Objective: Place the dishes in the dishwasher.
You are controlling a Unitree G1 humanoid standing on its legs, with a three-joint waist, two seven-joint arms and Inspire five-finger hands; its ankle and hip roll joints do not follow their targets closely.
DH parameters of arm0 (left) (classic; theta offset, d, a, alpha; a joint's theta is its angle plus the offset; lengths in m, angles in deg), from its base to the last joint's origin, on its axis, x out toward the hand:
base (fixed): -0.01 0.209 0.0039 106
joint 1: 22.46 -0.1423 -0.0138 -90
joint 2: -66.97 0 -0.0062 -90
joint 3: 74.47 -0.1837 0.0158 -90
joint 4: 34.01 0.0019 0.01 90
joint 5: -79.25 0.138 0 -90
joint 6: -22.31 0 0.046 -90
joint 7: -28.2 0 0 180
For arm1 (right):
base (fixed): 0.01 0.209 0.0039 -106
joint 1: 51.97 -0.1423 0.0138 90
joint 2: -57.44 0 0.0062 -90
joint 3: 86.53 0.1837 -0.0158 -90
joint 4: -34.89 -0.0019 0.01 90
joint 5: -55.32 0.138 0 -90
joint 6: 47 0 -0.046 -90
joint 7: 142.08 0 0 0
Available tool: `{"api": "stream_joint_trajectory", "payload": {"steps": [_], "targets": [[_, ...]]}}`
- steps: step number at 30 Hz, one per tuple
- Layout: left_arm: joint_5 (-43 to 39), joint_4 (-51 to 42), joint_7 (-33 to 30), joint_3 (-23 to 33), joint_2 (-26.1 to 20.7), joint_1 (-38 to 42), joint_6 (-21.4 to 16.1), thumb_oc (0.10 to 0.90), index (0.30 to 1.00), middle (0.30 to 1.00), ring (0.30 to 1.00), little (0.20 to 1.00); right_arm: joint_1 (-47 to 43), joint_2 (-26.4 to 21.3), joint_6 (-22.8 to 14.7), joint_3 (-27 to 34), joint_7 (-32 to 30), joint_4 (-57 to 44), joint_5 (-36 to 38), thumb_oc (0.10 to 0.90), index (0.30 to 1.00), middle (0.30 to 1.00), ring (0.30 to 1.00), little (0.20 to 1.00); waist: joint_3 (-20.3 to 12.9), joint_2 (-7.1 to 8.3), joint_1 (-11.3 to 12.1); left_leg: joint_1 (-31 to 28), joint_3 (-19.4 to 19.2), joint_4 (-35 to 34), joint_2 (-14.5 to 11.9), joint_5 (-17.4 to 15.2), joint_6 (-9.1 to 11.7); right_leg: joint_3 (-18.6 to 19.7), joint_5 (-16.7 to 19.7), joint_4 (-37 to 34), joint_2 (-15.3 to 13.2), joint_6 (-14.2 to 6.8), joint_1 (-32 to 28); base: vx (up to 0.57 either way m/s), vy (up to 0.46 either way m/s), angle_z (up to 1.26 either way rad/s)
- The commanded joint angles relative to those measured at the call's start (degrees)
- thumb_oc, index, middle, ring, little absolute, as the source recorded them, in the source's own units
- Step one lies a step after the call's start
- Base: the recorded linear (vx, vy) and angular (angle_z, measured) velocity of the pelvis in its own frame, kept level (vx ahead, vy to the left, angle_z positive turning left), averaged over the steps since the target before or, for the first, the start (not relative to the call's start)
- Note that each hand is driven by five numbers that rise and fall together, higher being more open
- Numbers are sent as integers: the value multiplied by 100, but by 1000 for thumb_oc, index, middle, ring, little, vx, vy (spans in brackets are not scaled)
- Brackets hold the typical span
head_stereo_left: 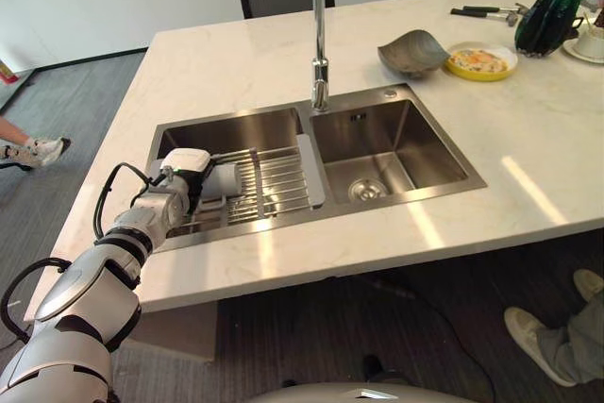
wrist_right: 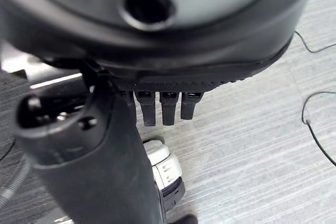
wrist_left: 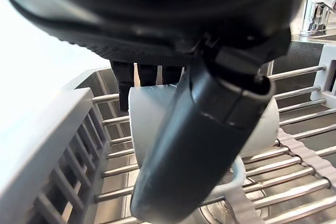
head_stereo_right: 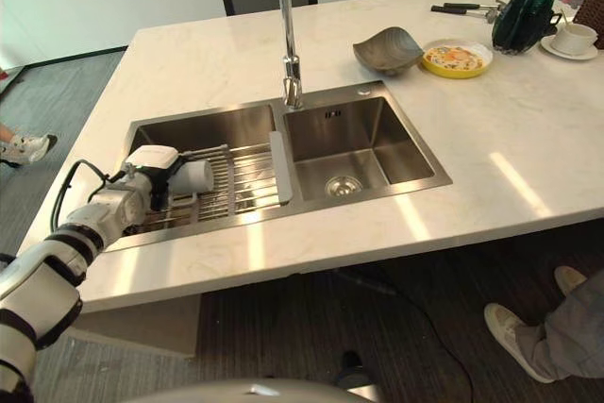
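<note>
Reaching into the sink's left basin (head_stereo_left: 236, 129) at the centre left of the frame, my left hand (wrist_left: 199, 145) wraps a white mug (wrist_left: 262, 129), thumb across its near side and fingers (wrist_left: 144, 74) curled over the far side. The mug lies on its side on the wire rack (head_stereo_left: 278, 181) spanning that basin, its handle low against the bars. My right hand (wrist_right: 105, 145) hangs over grey floor, fingers (wrist_right: 168, 106) bent down short, holding nothing. Up at the upper right of the frame, a grey bowl (head_stereo_left: 412, 51) sits tilted on the counter (head_stereo_left: 226, 54), just beside a yellow dish (head_stereo_left: 481, 61) with food. The tall tap (head_stereo_left: 320, 25) rises between the basins.
</note>
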State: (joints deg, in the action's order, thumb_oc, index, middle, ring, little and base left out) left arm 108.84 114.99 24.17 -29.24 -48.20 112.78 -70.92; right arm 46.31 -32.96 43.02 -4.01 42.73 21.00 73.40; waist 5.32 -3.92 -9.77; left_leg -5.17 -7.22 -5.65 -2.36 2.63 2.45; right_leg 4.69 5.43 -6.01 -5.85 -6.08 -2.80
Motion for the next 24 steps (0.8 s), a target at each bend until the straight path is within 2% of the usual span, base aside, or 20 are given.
{"api": "stream_joint_trajectory", "payload": {"steps": [1, 3, 4, 7, 10, 11, 12, 13, 15, 16, 17, 20, 22, 23, 24], "targets": [[20, 48, 32, -307, -117, 1011, -175, 400, 300, 300, 300, 300, -240, -315, -18, -209, 44, 58, 24, 800, 900, 900, 900, 900, 221, -54, -38, -214, 29, 65, -33, -679, 122, -126, -598, 101, -268, -671, -70, -3, -23, -7], [42, -163, -22, -341, -200, 1030, -204, 400, 300, 300, 300, 300, -228, -317, -40, -187, 43, 47, 51, 800, 900, 900, 900, 900, 226, -53, -32, -208, 73, 65, -44, -666, 134, -160, -617, 101, -265, -666, -91, -3, -48, 4], [59, -599, -143, -356, -390, 1070, -263, 400, 300, 300, 300, 300, -196, -324, -60, -142, 45, 32, 88, 800, 900, 900, 900, 900, 221, -57, 2, -201, 135, 65, -65, -647, 157, -209, -652, 101, -249, -652, -126, -2, -62, 12], [30, -1157, -355, -256, -679, 1049, -342, 400, 300, 300, 300, 300, -154, -330, -85, -94, 55, 1, 100, 800, 900, 900, 900, 900, 214, -63, 46, -191, 221, 65, -103, -618, 199, -277, -698, 101, -222, -630, -175, -2, -63, 22], [30, -1178, -346, -244, -694, 1036, -335, 400, 300, 300, 300, 300, -155, -331, -85, -100, 55, 0, 100, 800, 900, 900, 900, 900, 216, -63, 32, -191, 228, 65, -103, -617, 200, -284, -699, 101, -221, -629, -179, -15, -65, 17], [-370, -2319, -634, 418, -1261, 576, -433, 400, 300, 300, 300, 300, -172, -283, -124, -82, 19, -58, 32, 800, 900, 900, 900, 900, 192, -87, 188, -116, 410, 65, -199, -466, 283, -415, -751, 101, -137, -542, -237, -52, -273, 4], [-887, -2861, -748, 990, -1412, 179, -553, 400, 300, 300, 300, 300, -214, -273, -132, -105, -7, -140, -118, 800, 900, 900, 900, 900, 189, -110, 317, -63, 544, 65, -271, -366, 343, -508, -815, 101, -77, -480, -289, -52, -274, 11], [-885, -2876, -743, 1014, -1418, 156, -549, 400, 300, 300, 300, 300, -215, -280, -131, -114, -6, -140, -118, 800, 900, 900, 900, 900, 189, -116, 301, -62, 551, 65, -272, -365, 344, -515, -815, 101, -75, -479, -291, -23, -164, 29], [-1418, -3559, -809, 1671, -1516, -305, -738, 400, 300, 300, 300, 300, -183, -281, -143, -72, -9, -170, -222, 800, 900, 900, 900, 900, 200, -134, 423, -10, 672, 65, -333, -263, 406, -589, -878, 101, -18, -411, -326, -27, -185, 44], [-2210, -4177, -800, 2573, -1293, -1066, -854, 400, 300, 300, 300, 300, -153, -264, -151, -26, 1, -156, -287, 800, 900, 900, 900, 900, 222, -159, 552, 37, 805, 65, -403, -145, 464, -673, -941, 101, 43, -322, -375, -22, -191, 28], [-2207, -4218, -787, 2642, -1297, -1139, -842, 400, 300, 300, 300, 300, -155, -286, -151, -51, 3, -156, -285, 800, 900, 900, 900, 900, 221, -175, 513, 37, 817, 65, -406, -145, 466, -685, -942, 101, 47, -321, -381, -25, -208, 24], [-4417, -4926, -489, 3951, -442, -2147, -1272, 400, 300, 300, 300, 300, -88, -276, -85, -136, -51, -104, -740, 800, 900, 900, 900, 900, 341, -230, 731, 232, 1069, 270, -483, 67, 613, -883, -1063, 101, 152, -193, -479, -46, -204, 39], [-5271, -5252, -333, 4347, 74, -2407, -1380, 400, 300, 300, 300, 300, -93, -355, -73, -29, -32, -80, -748, 800, 900, 900, 900, 900, 425, -284, 873, 551, 1158, 336, -507, 410, 795, -1210, -1178, 101, 150, -162, -516, -136, -179, 61], [-5534, -5414, -309, 4475, 302, -2443, -1426, 400, 300, 300, 300, 300, -114, -410, -53, 46, -23, -71, -720, 800, 900, 900, 900, 900, 495, -331, 934, 788, 1037, 286, -520, 727, 876, -1447, -1210, 101, 119, -156, -527, -217, -149, 110], [-5647, -5492, -253, 4533, 412, -2432, -1439, 400, 300, 300, 300, 300, -131, -430, -38, 89, 10, -78, -711, 800, 900, 900, 900, 900, 517, -356, 955, 954, 851, 177, -530, 892, 930, -1629, -1230, 101, 103, -142, -514, -247, -153, 157]]}}
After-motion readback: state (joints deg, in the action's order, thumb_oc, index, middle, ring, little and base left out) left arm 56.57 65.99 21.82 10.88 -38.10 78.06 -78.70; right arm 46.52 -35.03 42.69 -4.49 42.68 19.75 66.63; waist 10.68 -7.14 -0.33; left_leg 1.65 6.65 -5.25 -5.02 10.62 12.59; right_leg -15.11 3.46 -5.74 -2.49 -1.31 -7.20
